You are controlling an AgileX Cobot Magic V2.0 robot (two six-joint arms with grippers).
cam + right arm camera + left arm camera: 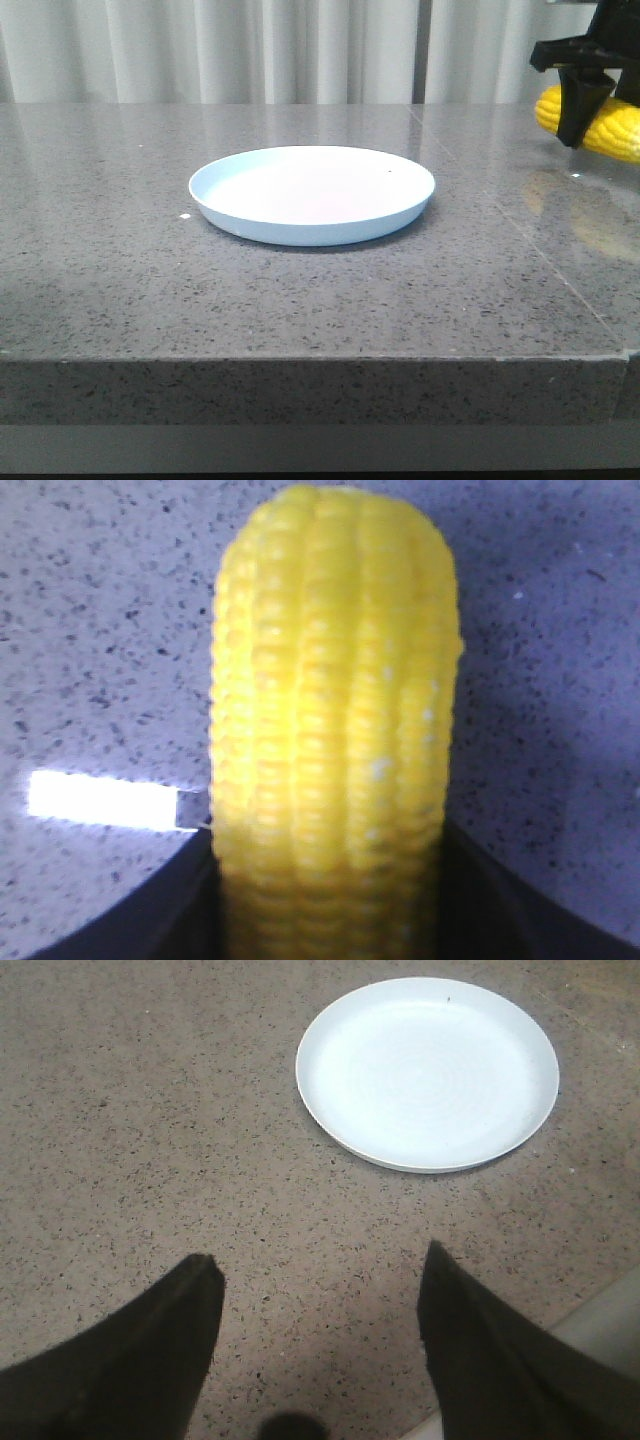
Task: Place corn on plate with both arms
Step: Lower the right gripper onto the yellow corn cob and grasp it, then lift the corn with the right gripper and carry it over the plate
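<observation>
The pale blue-white plate (312, 193) sits in the middle of the grey stone table and holds nothing; it also shows in the left wrist view (427, 1070). My right gripper (582, 100) at the far right is shut on the yellow corn (608, 128) and holds it above the table, right of the plate. In the right wrist view the corn (335, 720) fills the space between the dark fingers (160, 910), blunt end away from the camera. My left gripper (318, 1270) is open and empty above bare table, short of the plate. It does not show in the front view.
The table's front edge (300, 360) runs across the front view. A seam (520, 230) crosses the tabletop right of the plate. White curtains (250, 50) hang behind the table. A bright light reflection (100, 800) lies on the stone beside the corn.
</observation>
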